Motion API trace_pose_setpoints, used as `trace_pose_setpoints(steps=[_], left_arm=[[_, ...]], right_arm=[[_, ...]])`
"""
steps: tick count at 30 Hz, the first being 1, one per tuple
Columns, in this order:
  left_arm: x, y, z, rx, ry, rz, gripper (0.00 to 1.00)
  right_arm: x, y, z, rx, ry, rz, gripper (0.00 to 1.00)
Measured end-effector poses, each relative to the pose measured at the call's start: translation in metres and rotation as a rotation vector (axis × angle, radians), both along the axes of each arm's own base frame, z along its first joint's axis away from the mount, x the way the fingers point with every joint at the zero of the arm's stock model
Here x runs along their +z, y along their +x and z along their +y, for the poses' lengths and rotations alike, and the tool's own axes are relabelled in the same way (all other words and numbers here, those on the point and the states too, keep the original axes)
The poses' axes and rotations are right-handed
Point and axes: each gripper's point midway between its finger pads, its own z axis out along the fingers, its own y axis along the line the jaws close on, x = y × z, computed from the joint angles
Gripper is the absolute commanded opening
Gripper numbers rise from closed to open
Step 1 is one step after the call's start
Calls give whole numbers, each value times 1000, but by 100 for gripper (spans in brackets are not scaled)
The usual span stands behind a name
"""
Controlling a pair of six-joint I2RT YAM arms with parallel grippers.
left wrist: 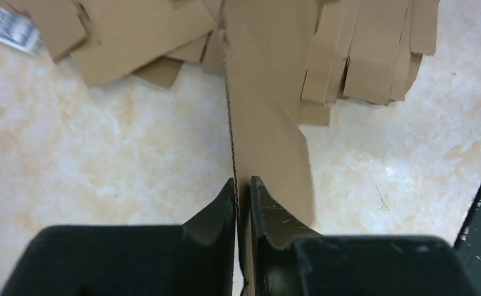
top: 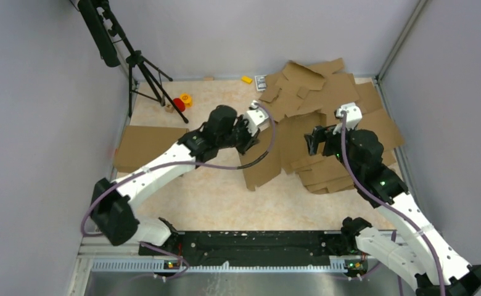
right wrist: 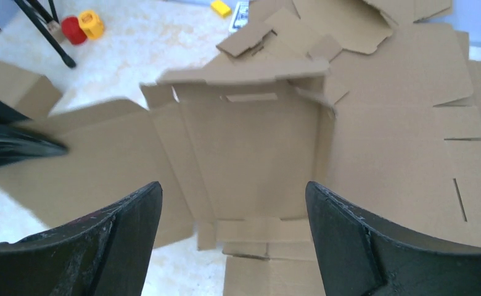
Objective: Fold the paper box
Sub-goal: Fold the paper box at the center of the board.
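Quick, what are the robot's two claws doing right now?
Left gripper: closed, pinching a flap of the paper box.
Right gripper: open, holding nothing.

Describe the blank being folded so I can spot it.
Find the cardboard pile at the table's far right. The box lies at its near-left edge. Only it has walls raised, with the left gripper pinching one flap.
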Motion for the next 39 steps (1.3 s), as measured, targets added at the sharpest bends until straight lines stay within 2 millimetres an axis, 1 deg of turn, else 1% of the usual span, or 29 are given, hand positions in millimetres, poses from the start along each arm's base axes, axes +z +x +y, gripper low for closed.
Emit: trace_pose_setpoints(steps=[2, 4, 7, 11, 13, 14, 15, 17, 19, 20, 24, 26, 28, 30, 31, 33, 36, 39], left_arm=[[-9, 6, -5, 6, 62, 74, 10], [-19, 9, -6, 16, 120, 135, 10], [-28, 7, 3, 42, 172, 172, 12], [-22, 8, 21, 123, 198, 147, 9], [-14, 9, 36, 180, 207, 114, 6], [-9, 8, 45, 210, 212, 95, 2], [-3, 7, 53, 236, 214, 78, 0], [8, 3, 72, 285, 222, 43, 0], [16, -3, 88, 321, 233, 17, 0], [19, -6, 97, 340, 241, 9, 0], [21, -17, 119, 379, 279, 14, 0], [15, -22, 126, 388, 312, 35, 0], [9, -26, 132, 392, 341, 56, 0], [4, -30, 139, 394, 361, 74, 0], [3, -33, 141, 393, 362, 78, 0], [4, -39, 145, 388, 356, 84, 0], [13, -50, 149, 370, 325, 79, 0], [22, -59, 149, 343, 286, 71, 0]], right_arm=[[6, -2, -2, -6, 20, -22, 85], [9, -1, -2, -14, 33, -29, 86], [3, 1, -5, -44, 31, -5, 88], [-15, 0, -7, -71, 59, 26, 88], [-30, -6, -5, -61, 92, 43, 88], [-37, -8, -3, -54, 103, 52, 88], [-45, -10, 0, -41, 115, 65, 88], [-58, -11, 9, 0, 130, 84, 88], [-62, -11, 19, 48, 141, 99, 88], [-61, -10, 25, 72, 149, 97, 88], [-47, -4, 49, 182, 191, 46, 88], [-42, 0, 59, 225, 210, 14, 88], [-42, 5, 65, 250, 219, -6, 88], [-49, 11, 73, 277, 224, -21, 86], [-55, 13, 76, 286, 221, -19, 86], [-68, 17, 81, 303, 220, -16, 82], [-85, 23, 88, 324, 209, -2, 80], [-89, 27, 95, 351, 212, -27, 78]])
